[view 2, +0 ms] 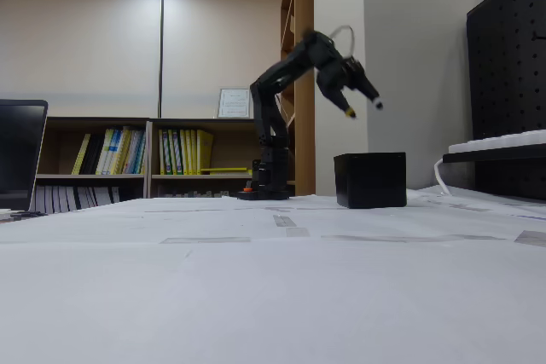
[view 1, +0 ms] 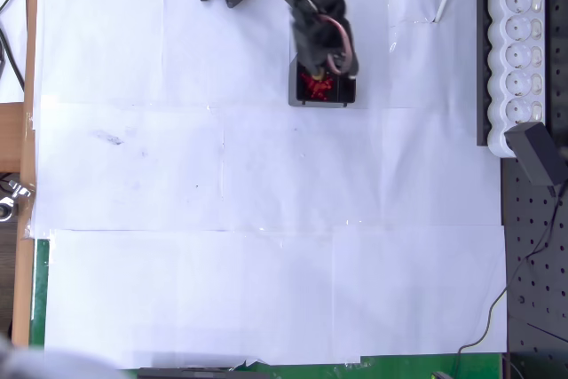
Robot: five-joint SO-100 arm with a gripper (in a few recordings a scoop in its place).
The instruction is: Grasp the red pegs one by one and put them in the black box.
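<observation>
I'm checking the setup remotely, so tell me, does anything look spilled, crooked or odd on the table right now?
Nothing stands out. The red pegs sit clustered inside the black box, which stands upright, with none loose on the white paper. The claw hangs in the air above the box, open and empty.

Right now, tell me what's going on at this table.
A black robot arm is working over the black box on the white paper-covered table. Its gripper hangs in the air above the box, the fingers apart with nothing visible between them. In the overhead view a cluster of red pegs lies inside the box, and no pegs are visible out on the paper. A white power strip sits at the right edge.
</observation>
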